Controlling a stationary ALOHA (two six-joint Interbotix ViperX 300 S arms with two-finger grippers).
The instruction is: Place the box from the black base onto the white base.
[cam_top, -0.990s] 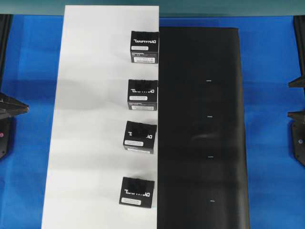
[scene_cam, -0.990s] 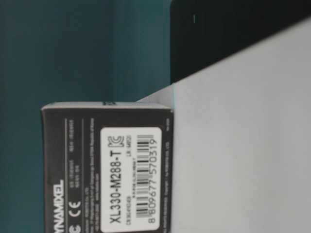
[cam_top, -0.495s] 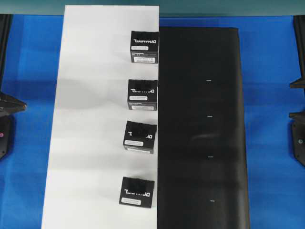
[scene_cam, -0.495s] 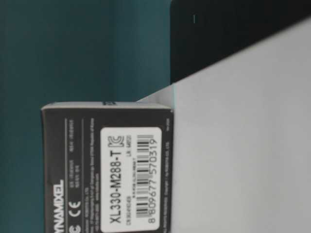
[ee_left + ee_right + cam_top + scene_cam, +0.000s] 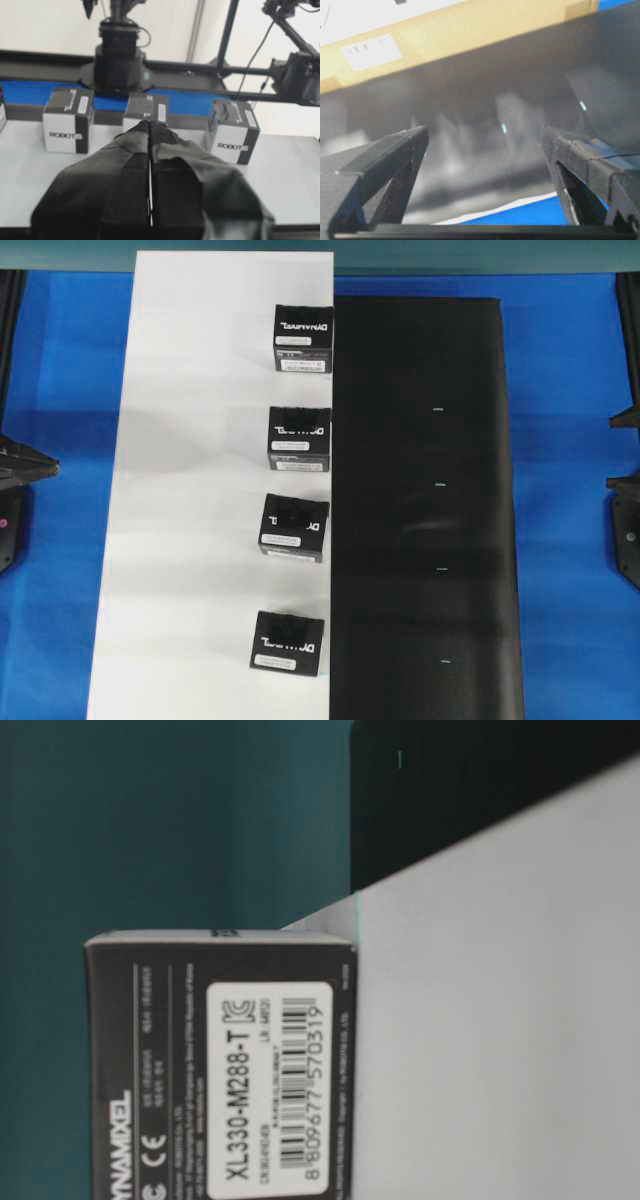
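Right pincer (image 5: 482, 150) hangs with jaws wide apart, empty, at the desk edge; left pincer (image 5: 150, 165) is pressed together. All four small black cartons (image 5: 291, 525) sit in a column on the long white board (image 5: 190, 490), beside the bare matte black sheet (image 5: 420, 420) — job looks finished.

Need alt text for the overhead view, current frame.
Four small black boxes sit in a column along the right edge of a white base, which butts against a bare black base on a blue table. The left gripper and right gripper barely show at the side edges.
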